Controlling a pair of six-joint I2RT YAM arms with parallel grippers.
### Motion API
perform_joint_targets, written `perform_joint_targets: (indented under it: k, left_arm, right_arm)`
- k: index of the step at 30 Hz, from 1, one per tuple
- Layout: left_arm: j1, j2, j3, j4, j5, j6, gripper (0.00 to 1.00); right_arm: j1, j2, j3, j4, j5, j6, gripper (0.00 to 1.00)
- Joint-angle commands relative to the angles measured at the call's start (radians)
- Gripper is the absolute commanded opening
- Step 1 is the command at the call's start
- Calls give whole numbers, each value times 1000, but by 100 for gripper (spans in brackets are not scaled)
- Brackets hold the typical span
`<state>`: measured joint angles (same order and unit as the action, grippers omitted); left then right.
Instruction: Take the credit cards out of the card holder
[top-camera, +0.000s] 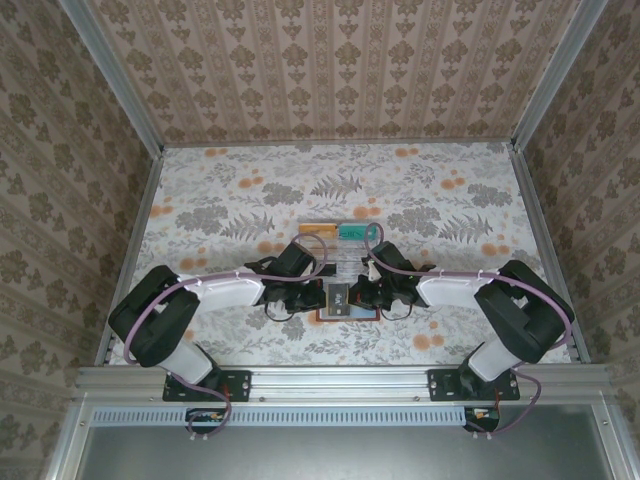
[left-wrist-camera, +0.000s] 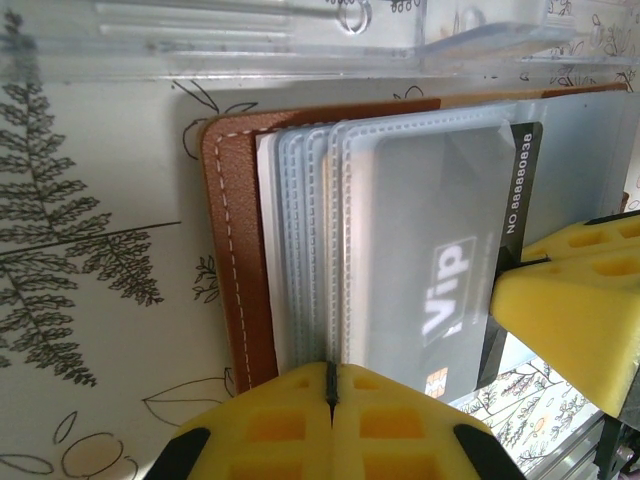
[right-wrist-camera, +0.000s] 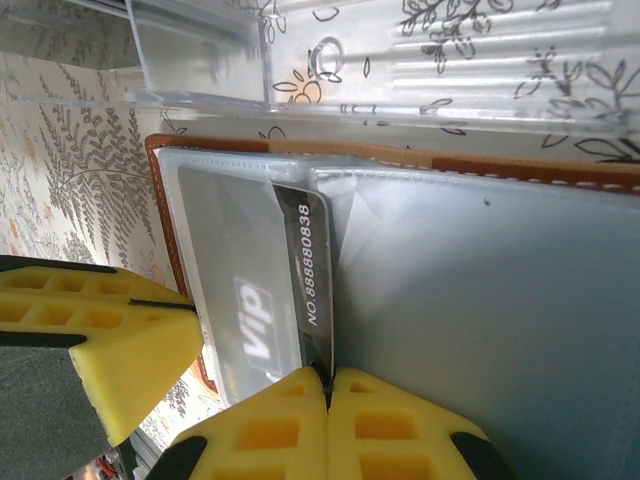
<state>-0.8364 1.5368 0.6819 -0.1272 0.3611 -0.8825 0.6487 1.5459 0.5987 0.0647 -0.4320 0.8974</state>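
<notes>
Card holder: the card holder (left-wrist-camera: 235, 260) lies open on the table (top-camera: 220, 200), just in front of the arm bases and right beside the clear tray (right-wrist-camera: 430, 60); brown leather rim, clear-grey pockets stacked inside
Done: the orange card (top-camera: 317, 228) and the teal card (top-camera: 355, 232) lie side by side in the far end of the tray, free of the holder
Left to do: the black card (right-wrist-camera: 305, 270) sits mostly inside a pocket, its numbered edge poking out; I judge it partway drawn, so about two thirds of the job is over
Left claw: the left claw (left-wrist-camera: 330, 420) is pinched tight on the edge of the pockets, pinning the holder
Right claw: the right claw (right-wrist-camera: 328, 420) is closed tight on the exposed edge of the black card
Count: three cards, two out and one in; one card holder; one clear tray; two claws
</notes>
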Motion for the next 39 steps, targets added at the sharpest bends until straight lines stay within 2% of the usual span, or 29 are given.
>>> perform_joint_targets:
  k: [1,15,24,34,39]
  left_arm:
    - [0,16,-21,-76,-40,-13,0]
    - [0,11,-21,-78,-39,-9,0]
    - [2,-1,-2,-104,-47,5,0]
    - [6,-20,-9,-102,-43,8,0]
    - [10,-54,16,-124,-46,23,0]
  right_arm:
    - [-12,-13,-45,-86,33,-2,0]
    - [-84,-126,-92,-204,47,-70,0]
    - [-96,-148,-114,-213,35,-81,0]
    - [-174,-314,-143,-322,36,-144,0]
    - [-179,-396,-84,-422,54,-194,0]
